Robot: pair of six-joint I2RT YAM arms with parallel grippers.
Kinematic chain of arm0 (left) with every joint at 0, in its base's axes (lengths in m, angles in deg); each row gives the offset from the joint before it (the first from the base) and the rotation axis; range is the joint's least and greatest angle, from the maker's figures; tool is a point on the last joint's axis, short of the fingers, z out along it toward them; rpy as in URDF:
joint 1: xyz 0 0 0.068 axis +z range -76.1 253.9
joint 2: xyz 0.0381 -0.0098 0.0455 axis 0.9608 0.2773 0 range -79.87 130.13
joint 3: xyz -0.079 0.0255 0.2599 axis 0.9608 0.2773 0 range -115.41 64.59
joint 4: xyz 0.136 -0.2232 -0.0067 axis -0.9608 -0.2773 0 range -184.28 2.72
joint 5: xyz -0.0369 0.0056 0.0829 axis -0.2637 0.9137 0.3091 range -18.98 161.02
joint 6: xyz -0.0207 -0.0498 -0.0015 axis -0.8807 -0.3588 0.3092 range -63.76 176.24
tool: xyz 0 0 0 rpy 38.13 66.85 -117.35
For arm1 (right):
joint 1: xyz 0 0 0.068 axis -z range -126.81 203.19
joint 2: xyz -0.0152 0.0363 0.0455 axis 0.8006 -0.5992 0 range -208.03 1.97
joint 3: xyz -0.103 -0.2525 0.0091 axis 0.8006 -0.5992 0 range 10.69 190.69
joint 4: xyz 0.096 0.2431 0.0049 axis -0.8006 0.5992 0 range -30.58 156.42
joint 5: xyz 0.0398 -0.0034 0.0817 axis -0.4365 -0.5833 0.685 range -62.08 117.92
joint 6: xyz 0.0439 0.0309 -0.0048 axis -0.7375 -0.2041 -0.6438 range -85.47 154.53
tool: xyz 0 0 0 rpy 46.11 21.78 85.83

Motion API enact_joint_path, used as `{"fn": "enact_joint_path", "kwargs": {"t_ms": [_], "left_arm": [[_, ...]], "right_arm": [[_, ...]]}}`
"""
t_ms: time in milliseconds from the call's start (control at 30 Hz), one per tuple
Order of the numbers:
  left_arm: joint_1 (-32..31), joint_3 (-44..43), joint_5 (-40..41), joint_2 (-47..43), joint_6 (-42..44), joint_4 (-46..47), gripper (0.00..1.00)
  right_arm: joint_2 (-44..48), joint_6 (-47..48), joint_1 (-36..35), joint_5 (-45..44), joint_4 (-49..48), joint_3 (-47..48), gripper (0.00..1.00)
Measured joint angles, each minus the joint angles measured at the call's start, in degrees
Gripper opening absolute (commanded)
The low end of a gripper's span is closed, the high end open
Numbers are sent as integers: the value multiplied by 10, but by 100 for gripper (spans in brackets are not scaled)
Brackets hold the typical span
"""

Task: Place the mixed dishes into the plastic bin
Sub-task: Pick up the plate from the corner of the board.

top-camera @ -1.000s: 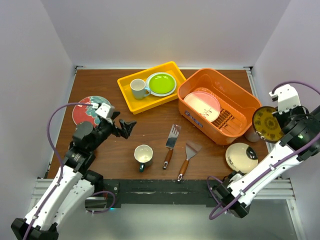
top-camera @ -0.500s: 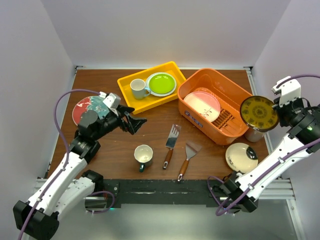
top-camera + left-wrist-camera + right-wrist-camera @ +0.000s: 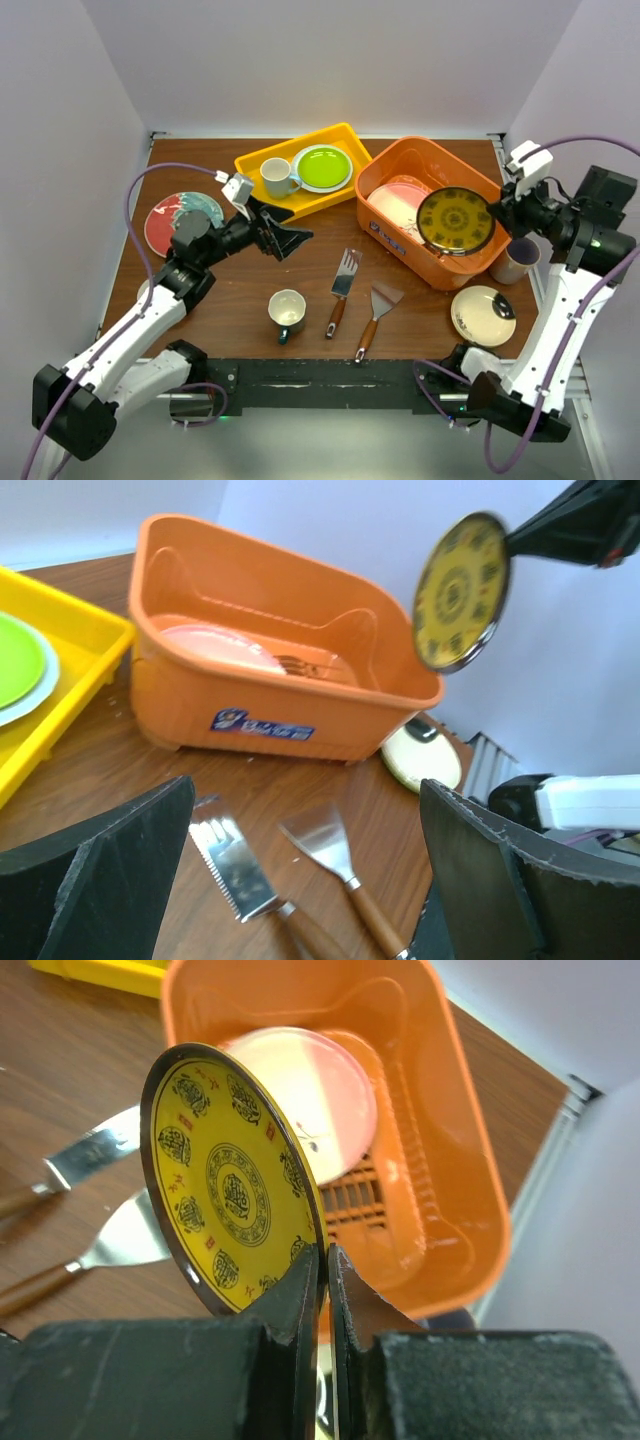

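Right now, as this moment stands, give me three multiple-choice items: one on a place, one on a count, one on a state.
1. Where is the yellow patterned plate?
A) held on edge over the orange bin
B) lying flat inside that bin
C) leaning against the back wall

2. How many wooden-handled spatulas lie on the table?
A) one
B) two
C) three

3. The left end effector is:
A) shut on a spatula
B) shut, empty
C) open, empty

Answers:
1 A: the right end effector pinches the plate's rim, with the bin beneath it.
2 B: two lie side by side in front of the bin.
3 C: its fingers stand wide apart, gripping nothing.
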Motion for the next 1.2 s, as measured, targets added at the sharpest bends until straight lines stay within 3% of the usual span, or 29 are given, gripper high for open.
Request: {"fn": "enact_joint_path", "kwargs": {"t_ms": [167, 467, 533, 633, 767, 867, 967, 1000, 1067, 1167, 1200], "left_arm": [[-54, -22, 31, 49, -24, 43, 100], [-162, -103, 150, 181, -9, 41, 99], [-177, -122, 176, 203, -4, 30, 95], [-187, -141, 198, 228, 4, 19, 80], [-190, -153, 193, 252, 7, 18, 71], [-193, -168, 182, 270, 9, 12, 57], [-195, -187, 165, 288, 12, 6, 32], [-195, -194, 156, 295, 14, 5, 14], [-195, -206, 143, 306, 19, -1, 0], [-193, -210, 141, 309, 16, -10, 0], [-192, -210, 142, 308, 17, -14, 0]], "right_arm": [[-10, -65, -87, -7, -48, -40, 0], [-24, -169, -252, -53, -132, -93, 0], [-28, -184, -265, -57, -141, -96, 0], [-33, -199, -271, -59, -154, -96, 0], [-36, -208, -281, -61, -163, -97, 0], [-36, -214, -285, -58, -167, -101, 0], [-36, -218, -285, -57, -167, -106, 0], [-37, -219, -285, -56, -168, -108, 0], [-37, -219, -285, -57, -170, -111, 0], [-36, -222, -285, -53, -168, -117, 1], [-36, -222, -285, -52, -170, -119, 16]]}}
